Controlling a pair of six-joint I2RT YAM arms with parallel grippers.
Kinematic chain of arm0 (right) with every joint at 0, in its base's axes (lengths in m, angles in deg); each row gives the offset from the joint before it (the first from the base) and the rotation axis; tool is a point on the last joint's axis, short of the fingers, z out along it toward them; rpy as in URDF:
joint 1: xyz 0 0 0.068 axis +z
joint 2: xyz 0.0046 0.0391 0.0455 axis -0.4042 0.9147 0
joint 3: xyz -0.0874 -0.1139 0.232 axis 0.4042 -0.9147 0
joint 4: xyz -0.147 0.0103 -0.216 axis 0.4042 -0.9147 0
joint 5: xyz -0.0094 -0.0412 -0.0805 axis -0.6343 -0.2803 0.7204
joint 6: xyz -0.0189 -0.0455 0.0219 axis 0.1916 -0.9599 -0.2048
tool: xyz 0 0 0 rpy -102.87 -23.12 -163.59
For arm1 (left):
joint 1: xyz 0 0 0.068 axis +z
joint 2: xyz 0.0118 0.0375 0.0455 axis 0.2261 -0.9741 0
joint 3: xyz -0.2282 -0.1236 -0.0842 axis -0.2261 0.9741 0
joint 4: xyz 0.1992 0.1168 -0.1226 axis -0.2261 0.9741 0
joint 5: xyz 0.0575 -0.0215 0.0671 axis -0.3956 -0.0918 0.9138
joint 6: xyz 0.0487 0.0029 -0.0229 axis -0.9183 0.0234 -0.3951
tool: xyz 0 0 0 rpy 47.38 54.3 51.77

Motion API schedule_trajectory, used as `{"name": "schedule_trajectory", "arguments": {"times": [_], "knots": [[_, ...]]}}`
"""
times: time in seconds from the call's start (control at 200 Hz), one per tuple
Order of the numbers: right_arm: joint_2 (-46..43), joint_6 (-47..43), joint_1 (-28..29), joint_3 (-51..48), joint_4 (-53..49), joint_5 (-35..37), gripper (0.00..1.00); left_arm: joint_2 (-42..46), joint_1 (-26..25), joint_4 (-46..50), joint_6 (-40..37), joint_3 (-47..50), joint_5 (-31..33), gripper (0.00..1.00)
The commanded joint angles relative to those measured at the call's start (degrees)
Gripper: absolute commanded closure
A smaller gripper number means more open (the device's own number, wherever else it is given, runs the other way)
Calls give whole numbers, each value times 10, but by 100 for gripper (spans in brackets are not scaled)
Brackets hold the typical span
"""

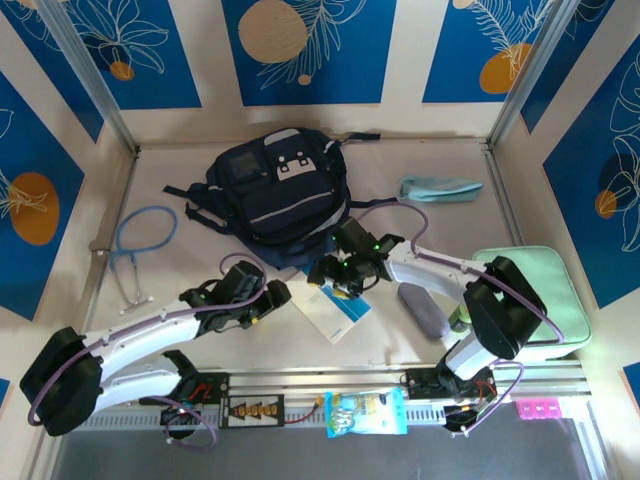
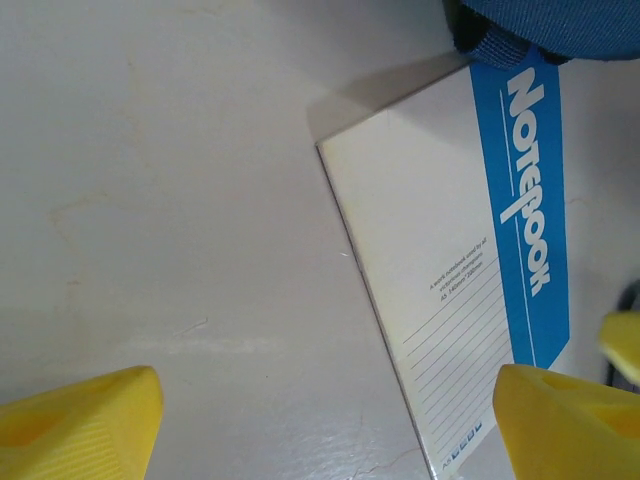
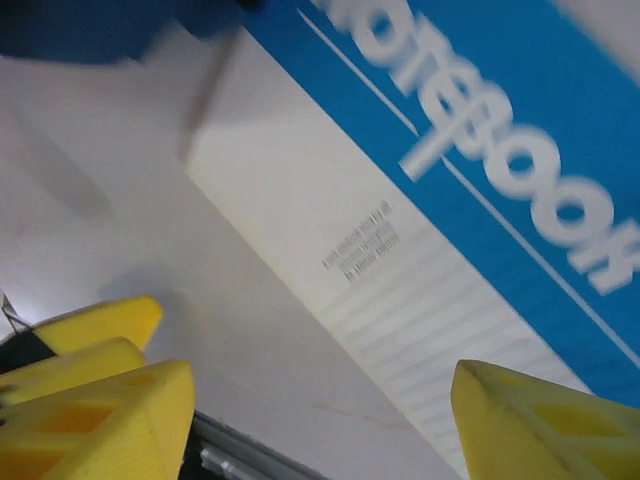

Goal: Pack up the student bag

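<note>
The student bag (image 1: 280, 195), dark navy with a grey-white patch, lies at the back middle of the table. A white and blue notebook (image 1: 337, 312) lies flat just in front of it, its top corner under the bag's edge (image 2: 540, 30). My left gripper (image 1: 276, 296) hovers at the notebook's left edge. In the left wrist view the left gripper (image 2: 325, 430) is open, its yellow fingers (image 2: 80, 425) straddling that edge of the notebook (image 2: 450, 270). My right gripper (image 1: 340, 276) hangs over the notebook's top end. In the right wrist view the right gripper (image 3: 320, 420) is open above the notebook (image 3: 420, 230).
A blue stethoscope (image 1: 140, 245) lies at the left. A teal pouch (image 1: 440, 188) is at the back right, a mint-green case (image 1: 545, 300) at the right, a grey oblong case (image 1: 425, 310) beside the right arm. A snack packet (image 1: 365, 412) sits on the front rail.
</note>
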Motion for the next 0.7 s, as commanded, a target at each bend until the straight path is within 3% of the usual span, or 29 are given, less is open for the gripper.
{"name": "schedule_trajectory", "arguments": {"times": [0.0, 0.17, 0.345, 0.695], "knots": [[55, -102, -11, 41, -55, 42, 35, -8, -6, -13, 10, -9, 9, 13], [123, -99, -29, 78, -20, 42, 38, -36, -9, -44, -12, -16, -4, 5], [143, -46, -29, 75, -9, 67, 37, -51, -10, -51, -24, -32, -10, 3], [-33, 145, -26, -123, -39, 169, 38, -105, -27, -99, -30, -59, -61, 10]]}}
